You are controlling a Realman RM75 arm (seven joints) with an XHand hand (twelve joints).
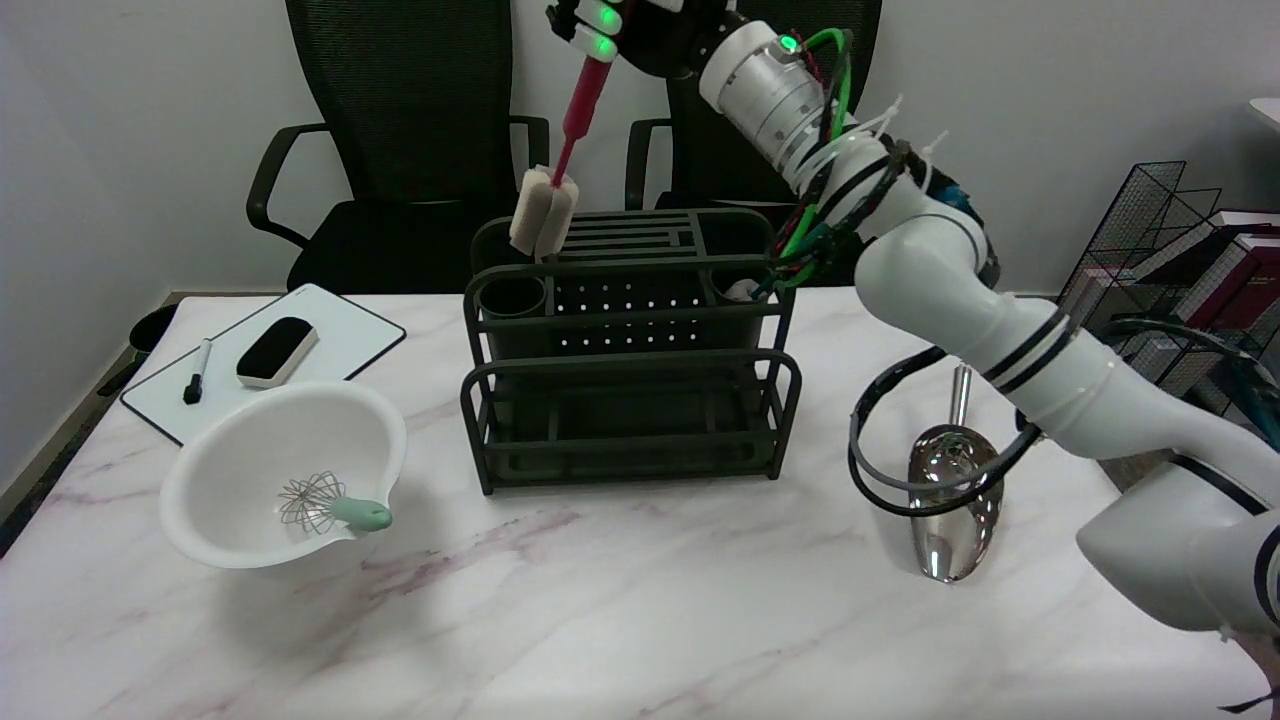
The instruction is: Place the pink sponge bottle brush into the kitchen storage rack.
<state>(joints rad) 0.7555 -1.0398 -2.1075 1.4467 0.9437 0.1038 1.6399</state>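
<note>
I am at the lowering step: my hand is closed around the top of the brush handle, sponge end hanging down below it, just above the rack. Next I judge I must bring it left and upright, then sink it into the rear-left cup before letting go.

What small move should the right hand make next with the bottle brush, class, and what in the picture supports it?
Probably move it left and tip it upright first. The right hand holds the pink sponge bottle brush by its handle, sponge end down, above the back left corner of the kitchen storage rack. The sponge seems to hang at the rack's top edge, not yet inside.
</note>
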